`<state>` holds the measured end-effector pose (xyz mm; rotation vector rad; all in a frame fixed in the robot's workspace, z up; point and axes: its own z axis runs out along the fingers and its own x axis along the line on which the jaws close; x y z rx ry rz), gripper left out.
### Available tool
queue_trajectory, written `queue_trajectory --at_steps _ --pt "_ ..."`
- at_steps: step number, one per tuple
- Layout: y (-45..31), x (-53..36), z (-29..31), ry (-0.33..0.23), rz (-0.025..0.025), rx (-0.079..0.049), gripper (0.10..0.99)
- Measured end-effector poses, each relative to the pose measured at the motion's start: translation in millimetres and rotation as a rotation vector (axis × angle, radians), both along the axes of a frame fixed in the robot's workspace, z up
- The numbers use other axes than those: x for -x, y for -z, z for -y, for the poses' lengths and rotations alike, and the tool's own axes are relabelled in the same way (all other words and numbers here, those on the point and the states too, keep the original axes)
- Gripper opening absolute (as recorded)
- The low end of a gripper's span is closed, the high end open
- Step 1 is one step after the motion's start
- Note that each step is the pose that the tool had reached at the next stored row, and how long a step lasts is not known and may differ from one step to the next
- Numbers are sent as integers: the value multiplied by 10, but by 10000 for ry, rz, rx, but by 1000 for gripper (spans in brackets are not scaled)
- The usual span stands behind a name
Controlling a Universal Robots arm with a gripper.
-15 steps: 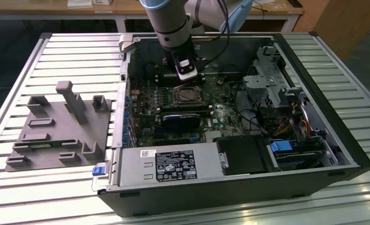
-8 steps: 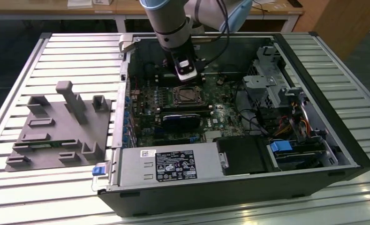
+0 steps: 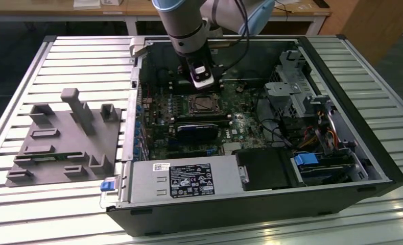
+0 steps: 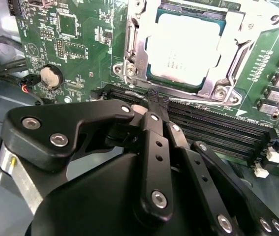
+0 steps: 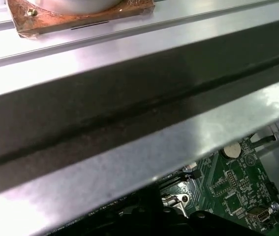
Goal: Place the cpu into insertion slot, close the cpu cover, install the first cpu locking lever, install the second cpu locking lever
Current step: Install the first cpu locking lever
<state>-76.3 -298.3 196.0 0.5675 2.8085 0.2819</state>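
The cpu (image 4: 186, 49), a silvery square chip, lies in the insertion slot (image 3: 203, 103) on the green motherboard (image 4: 80, 44). The cpu cover (image 4: 235, 27), a silvery frame plate, lies flat around the chip. Thin metal lever rods run along two sides of the frame; whether they are latched I cannot tell. My gripper (image 4: 157, 101) hangs just off one edge of the socket, over the long memory slots (image 4: 218, 128). Its black fingers are shut together with nothing between them. In the exterior view my gripper (image 3: 207, 86) hovers just behind the socket.
The open computer case (image 3: 385, 168) lies on a slatted metal table. Inside it are a power supply (image 3: 181, 178), a drive cage (image 3: 290, 92), cables and a blue-topped black block (image 3: 195, 130). A grey fixture (image 3: 65, 138) sits at the exterior view's left. A coin battery (image 4: 50, 76) sits on the board.
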Motion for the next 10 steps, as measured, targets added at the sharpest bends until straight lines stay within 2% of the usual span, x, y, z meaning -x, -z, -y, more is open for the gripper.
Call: queue_trajectory --at_steps 10 --pt "59 -2 -4 48 1 116 102"
